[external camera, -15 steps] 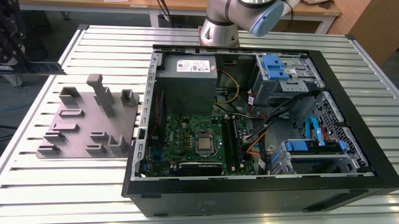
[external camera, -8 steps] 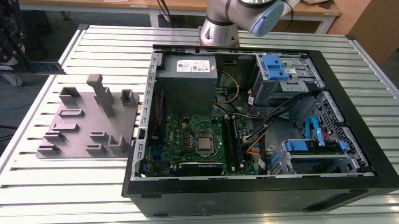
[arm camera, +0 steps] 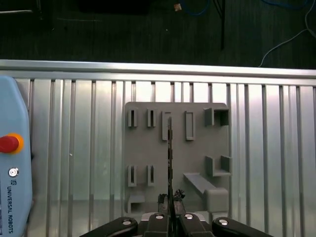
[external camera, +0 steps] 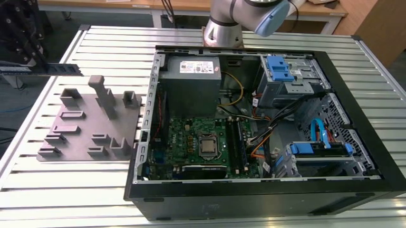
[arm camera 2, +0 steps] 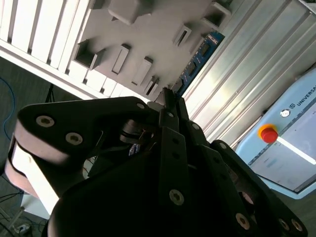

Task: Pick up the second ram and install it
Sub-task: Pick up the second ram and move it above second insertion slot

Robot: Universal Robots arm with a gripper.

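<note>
Saw a big slatted metal table [external camera: 76, 190] first, with an open computer case [external camera: 254, 206] lying flat on it toward the exterior view's right. Spotted a grey holder block [external camera: 82, 133] just beside the case on the exterior view's left, slots and posts sticking up. Caught the gripper [arm camera: 170, 200] hanging in the air above that block, apart from it, fingers [arm camera: 159, 217] pinched narrow on the memory stick [arm camera: 169, 148]. Found that stick [external camera: 60, 69] level and edge-on over the holder, well apart from the motherboard [external camera: 190, 137] inside the case. Reckoned the pick-up part was done, stick clear of the holder and gripped near its middle, and the install part not begun. Figured seating it would call for keeping it square and lining its long edge up with the memory slots [external camera: 235, 137] beside the processor, no tilt.
</note>
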